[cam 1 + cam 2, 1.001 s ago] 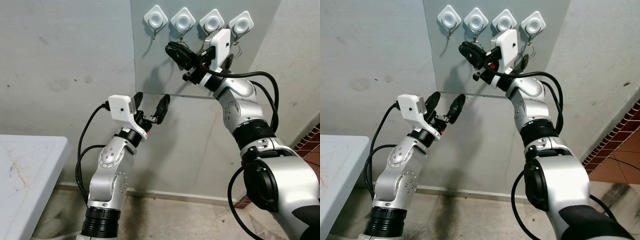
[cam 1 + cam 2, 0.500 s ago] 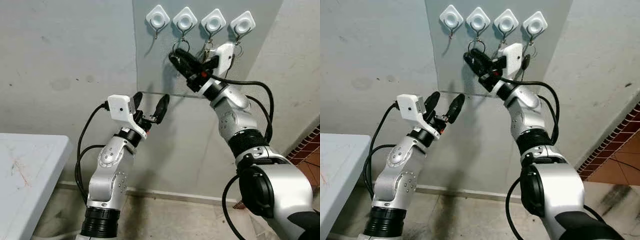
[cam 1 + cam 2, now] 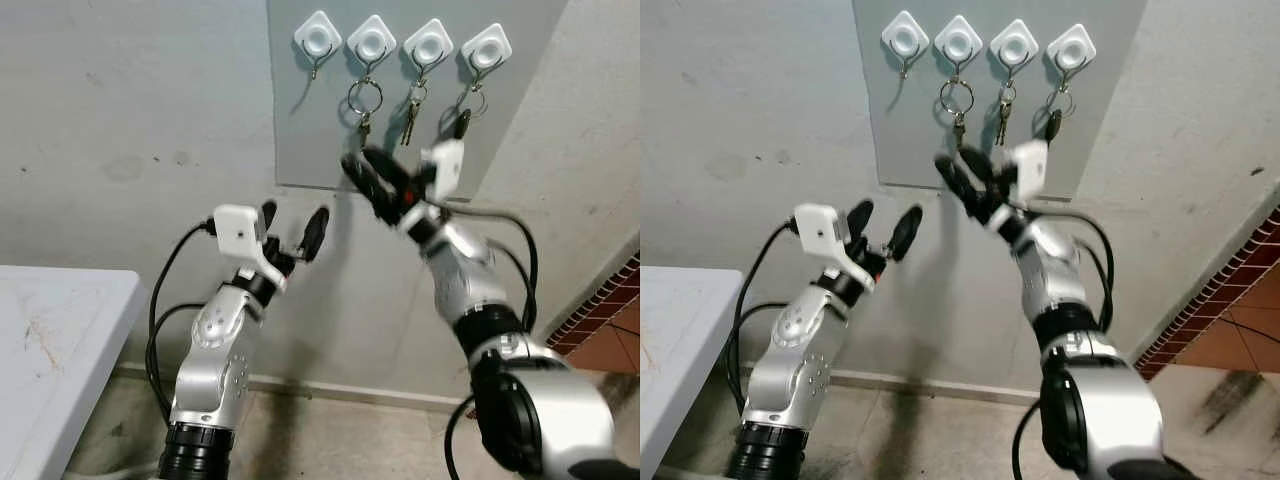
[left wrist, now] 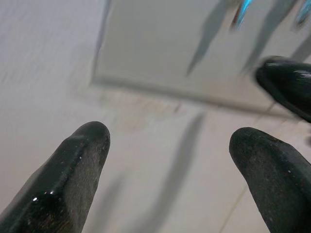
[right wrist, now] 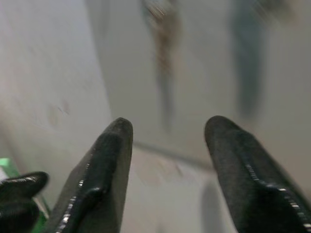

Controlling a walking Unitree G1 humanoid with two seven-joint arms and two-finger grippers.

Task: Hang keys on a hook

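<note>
**Keys on wall hooks: three sets hung, one hook free**

Item 1. Set of metal keys on a round steel split ring (image 3: pixel 364 98), hanging from the second white diamond-shaped hook (image 3: pixel 371 39) counted from the robot's left. The ring sits on the hook's wire and a small key dangles below it, free of any gripper. By the look of it the task is done for this set.

Handling, as a judgement: light, rigid, smooth metal that swings loosely. The ring is the part to take hold of, pinched flat across its rim; the blades would slip and turn between the fingers.

Item 2. Second bunch of keys (image 3: pixel 410 112) on the third white hook (image 3: pixel 427 46), and a dark-headed key (image 3: pixel 464 118) on the fourth white hook (image 3: pixel 487 47). The first white hook (image 3: pixel 317 37) carries nothing.

Item 3. Grey rectangular backing panel (image 3: pixel 300 130) fixed to a rough pale plaster wall (image 3: pixel 120 130); it bears all four hooks.

Item 4. Right gripper (image 3: pixel 384 182), blurred, just below the panel's lower edge and under the hung ring. Fingers spread apart, nothing between them.

Item 5. Left gripper (image 3: pixel 293 228), raised before the wall, lower and to the left. Fingers wide apart, empty.

Item 6. White table corner (image 3: pixel 60 330), low at the left.
</note>
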